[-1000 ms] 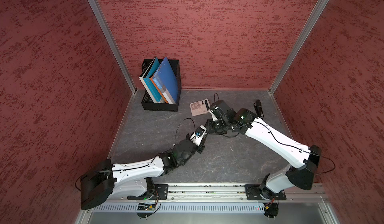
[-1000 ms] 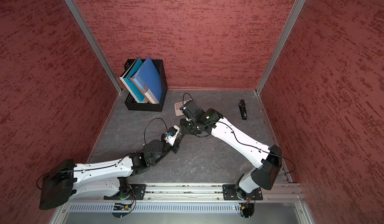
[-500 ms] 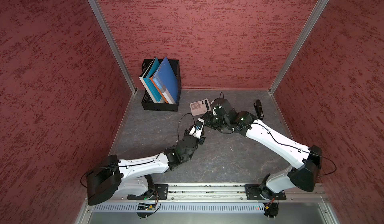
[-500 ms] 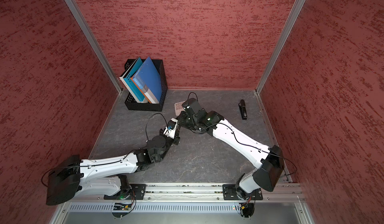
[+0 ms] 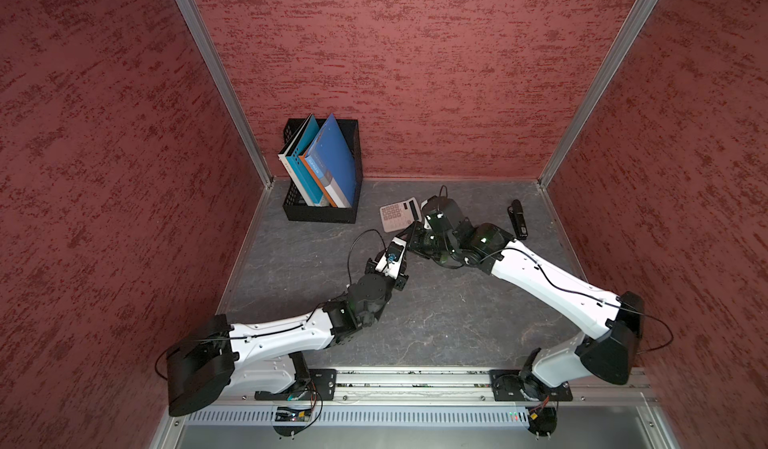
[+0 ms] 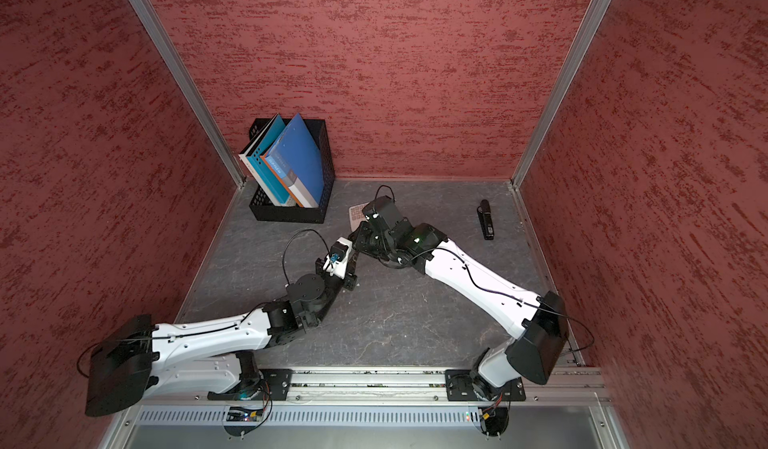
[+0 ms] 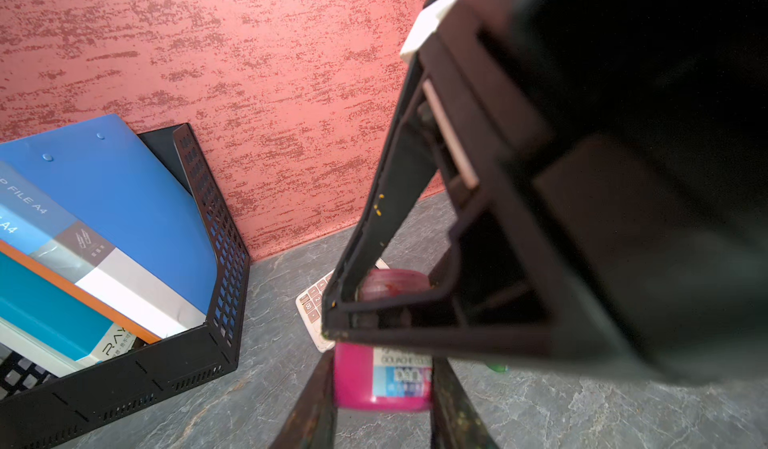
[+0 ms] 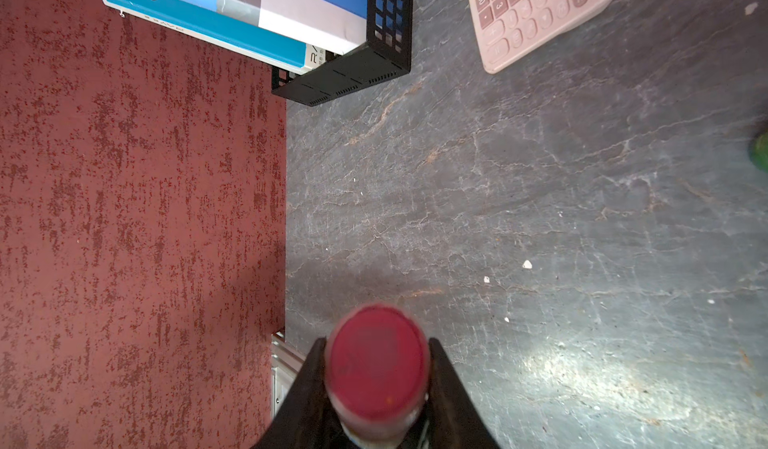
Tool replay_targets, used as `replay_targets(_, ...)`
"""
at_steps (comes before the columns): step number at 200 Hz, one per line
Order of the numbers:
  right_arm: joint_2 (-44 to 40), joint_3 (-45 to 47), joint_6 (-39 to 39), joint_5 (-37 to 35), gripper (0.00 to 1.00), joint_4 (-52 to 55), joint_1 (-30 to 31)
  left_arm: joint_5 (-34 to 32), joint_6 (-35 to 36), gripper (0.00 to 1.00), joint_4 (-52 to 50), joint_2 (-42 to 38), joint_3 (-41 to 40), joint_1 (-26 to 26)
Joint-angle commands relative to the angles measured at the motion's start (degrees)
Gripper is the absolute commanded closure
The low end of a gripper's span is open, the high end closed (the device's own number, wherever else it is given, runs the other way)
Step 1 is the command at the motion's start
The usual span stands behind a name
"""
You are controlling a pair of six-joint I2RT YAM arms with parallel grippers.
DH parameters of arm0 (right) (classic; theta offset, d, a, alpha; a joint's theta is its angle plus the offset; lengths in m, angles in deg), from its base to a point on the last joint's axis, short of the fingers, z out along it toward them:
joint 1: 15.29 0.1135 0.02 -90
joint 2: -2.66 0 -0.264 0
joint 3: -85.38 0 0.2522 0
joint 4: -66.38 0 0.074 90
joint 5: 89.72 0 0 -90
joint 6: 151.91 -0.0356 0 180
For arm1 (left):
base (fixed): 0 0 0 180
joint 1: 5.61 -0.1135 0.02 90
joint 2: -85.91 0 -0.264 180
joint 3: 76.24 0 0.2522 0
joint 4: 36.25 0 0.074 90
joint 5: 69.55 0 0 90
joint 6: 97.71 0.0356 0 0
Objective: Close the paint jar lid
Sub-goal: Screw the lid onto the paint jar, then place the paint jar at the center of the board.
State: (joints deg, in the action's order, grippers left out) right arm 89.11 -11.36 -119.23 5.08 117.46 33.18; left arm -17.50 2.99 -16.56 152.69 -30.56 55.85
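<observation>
I'm holding the pink paint jar (image 7: pixel 357 384) clamped between the left gripper's (image 7: pixel 382 359) fingers, over the grey table (image 8: pixel 540 218) near the calculator (image 8: pixel 540 14). The right gripper (image 8: pixel 377 343) is squeezing the red lid (image 8: pixel 376 372) from both sides, directly on top of the jar.

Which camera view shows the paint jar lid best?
The right wrist view: the red lid faces the camera, gripped by the right claw. The left wrist view shows only its edge; in both top views the arms hide it.

White arm shells (image 5: pixel 274 339), black joints (image 5: pixel 368 297), thin black cables (image 5: pixel 349 255).
</observation>
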Motion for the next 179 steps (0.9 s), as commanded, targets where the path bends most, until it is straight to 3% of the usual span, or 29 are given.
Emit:
replay_targets(1, 3.92, 1.75, 2.58, 7.33, 0.70, 8.57, 4.05, 11.41, -2.83, 0.60, 13.55, -4.28, 3.05, 1.34)
replay_targets(79, 3.18, 1.46, 8.85, 3.37, 0.70, 9.78, -0.04, 11.02, -14.92, 0.48, 3.97, -7.85, -1.59, 1.39)
replay_targets(130, 5.61, 0.49, 16.60, -2.14, 0.70, 8.41, -6.86, 13.40, -22.04, 0.47, -12.66, -13.42, -1.95, 1.40)
replay_targets(179, 9.65, 0.57, 23.87, -13.68, 0.70, 4.13, -12.89, 10.14, -30.46, 0.44, -26.00, -20.63, -4.36, 2.25)
